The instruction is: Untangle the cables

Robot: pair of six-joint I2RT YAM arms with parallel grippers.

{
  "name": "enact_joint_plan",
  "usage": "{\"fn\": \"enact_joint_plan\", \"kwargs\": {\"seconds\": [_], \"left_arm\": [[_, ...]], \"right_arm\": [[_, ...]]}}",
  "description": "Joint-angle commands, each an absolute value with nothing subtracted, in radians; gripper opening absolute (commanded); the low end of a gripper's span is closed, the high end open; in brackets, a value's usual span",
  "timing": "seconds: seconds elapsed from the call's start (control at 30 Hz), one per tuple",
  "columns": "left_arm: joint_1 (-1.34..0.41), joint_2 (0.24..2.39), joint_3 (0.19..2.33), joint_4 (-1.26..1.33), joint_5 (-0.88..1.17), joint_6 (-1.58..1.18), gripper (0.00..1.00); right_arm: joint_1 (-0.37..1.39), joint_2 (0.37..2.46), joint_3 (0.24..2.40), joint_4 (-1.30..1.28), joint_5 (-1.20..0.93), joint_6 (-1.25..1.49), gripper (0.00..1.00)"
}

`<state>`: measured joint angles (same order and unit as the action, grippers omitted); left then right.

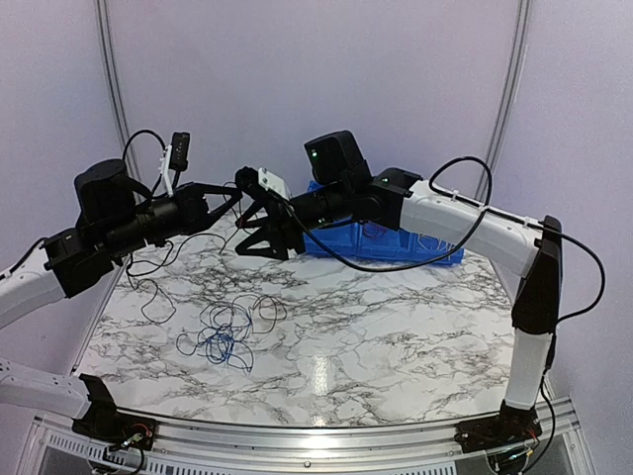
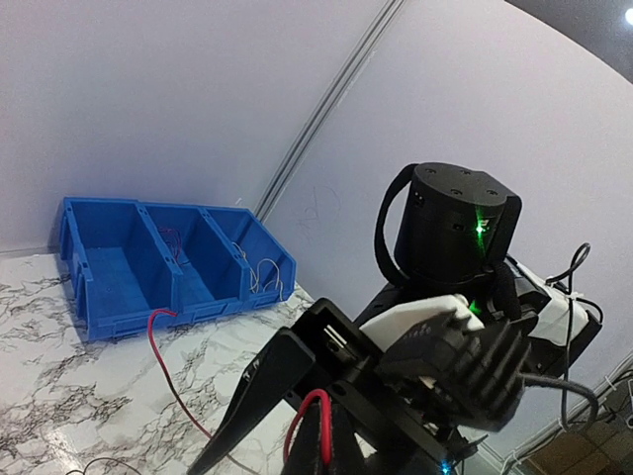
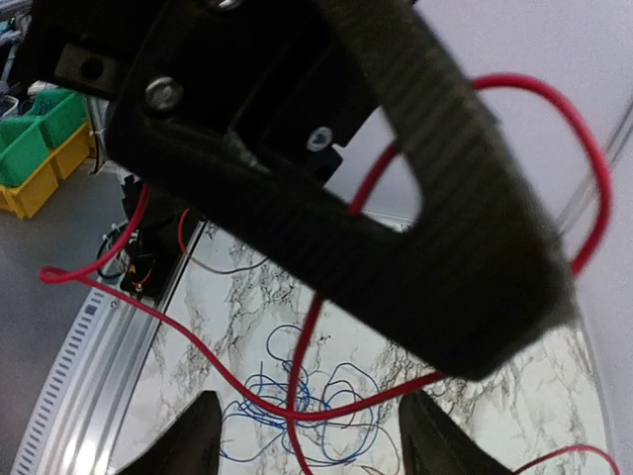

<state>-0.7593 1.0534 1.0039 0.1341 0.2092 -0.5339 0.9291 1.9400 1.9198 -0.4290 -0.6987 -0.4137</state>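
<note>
A tangle of thin blue and dark cables (image 1: 226, 332) lies on the marble table, left of centre; it also shows in the right wrist view (image 3: 280, 332). A red cable (image 2: 163, 366) runs up off the table to my left gripper (image 2: 321, 447), which is shut on a loop of it, raised above the back of the table (image 1: 233, 196). My right gripper (image 1: 265, 242) is open, nose to nose with the left one. The red cable (image 3: 247, 396) hangs between its spread fingertips (image 3: 203, 435), untouched. The left gripper's finger fills the top of the right wrist view.
A blue bin with three compartments (image 1: 420, 255) stands at the back right. In the left wrist view its front wall (image 2: 109, 319) shows, with pale wires (image 2: 262, 269) in its right compartment. Green and yellow bins (image 3: 30, 148) sit off the table.
</note>
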Motion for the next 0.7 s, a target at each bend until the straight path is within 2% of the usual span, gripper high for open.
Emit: {"fn": "enact_joint_plan", "kwargs": {"seconds": [0.0, 0.1, 0.13, 0.17, 0.23, 0.27, 0.33, 0.4, 0.5, 0.67], "left_arm": [[-0.762, 1.019, 1.001, 0.183, 0.219, -0.551, 0.00], [-0.762, 1.002, 1.001, 0.161, 0.204, -0.544, 0.00], [-0.762, 0.996, 1.004, 0.148, 0.194, -0.536, 0.00], [-0.762, 0.989, 1.008, 0.127, 0.179, -0.523, 0.04], [-0.762, 0.976, 1.016, 0.072, 0.136, -0.495, 0.29], [-0.762, 0.956, 1.016, 0.008, 0.082, -0.456, 0.52], [-0.761, 0.937, 1.005, -0.057, 0.053, -0.423, 0.62], [-0.762, 0.915, 0.982, -0.082, 0.045, -0.401, 0.69], [-0.762, 0.898, 0.936, -0.084, 0.066, -0.394, 0.71], [-0.762, 0.925, 0.876, -0.083, 0.161, -0.395, 0.64]], "right_arm": [[0.931, 1.966, 1.928, -0.375, -0.711, -0.392, 0.44], [0.930, 1.957, 1.921, -0.367, -0.680, -0.380, 0.08], [0.925, 1.951, 1.917, -0.371, -0.673, -0.381, 0.00], [0.921, 1.943, 1.911, -0.377, -0.667, -0.383, 0.00], [0.908, 1.922, 1.902, -0.397, -0.656, -0.393, 0.00], [0.879, 1.889, 1.889, -0.427, -0.642, -0.414, 0.00], [0.848, 1.854, 1.881, -0.451, -0.630, -0.429, 0.00], [0.818, 1.823, 1.870, -0.472, -0.608, -0.445, 0.00], [0.790, 1.781, 1.850, -0.504, -0.582, -0.472, 0.00], [0.786, 1.744, 1.832, -0.541, -0.491, -0.503, 0.00]]}}
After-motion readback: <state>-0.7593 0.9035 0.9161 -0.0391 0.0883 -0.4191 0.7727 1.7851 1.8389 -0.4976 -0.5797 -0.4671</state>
